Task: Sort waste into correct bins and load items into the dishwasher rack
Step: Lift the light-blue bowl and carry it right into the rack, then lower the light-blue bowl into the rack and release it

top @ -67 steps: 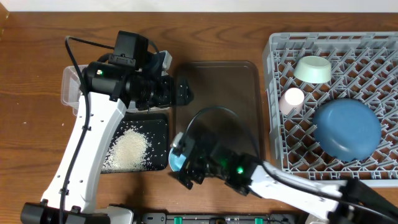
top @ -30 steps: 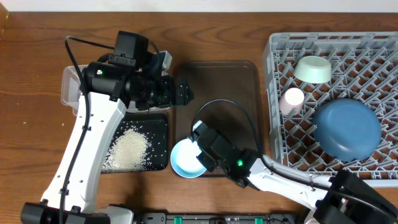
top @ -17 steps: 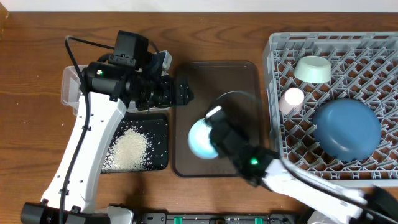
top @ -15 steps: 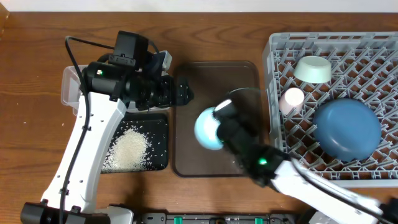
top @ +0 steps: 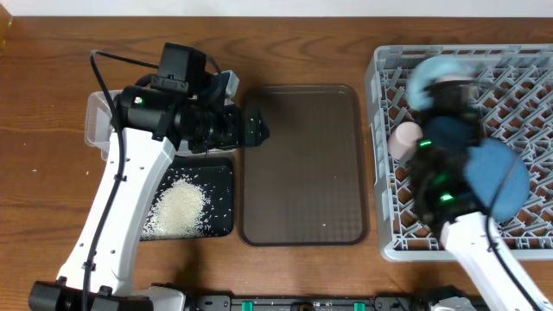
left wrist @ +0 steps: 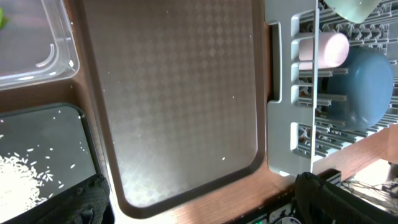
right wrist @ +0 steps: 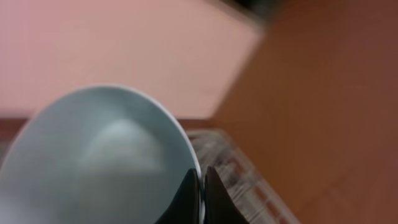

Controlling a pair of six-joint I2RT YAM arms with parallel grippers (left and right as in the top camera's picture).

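Soft, even light is falling on the table (top: 52,52). Motion blur is smearing the pale-blue bowl (top: 432,76) overhead and at the wrist.

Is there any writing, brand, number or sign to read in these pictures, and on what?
None legible: no lettering shows on the light-grey pegged plastic rack, flat brown serving tray, shallow black rectangular tray or small pale-blue bowl. The right arm bears a small green light, not text.
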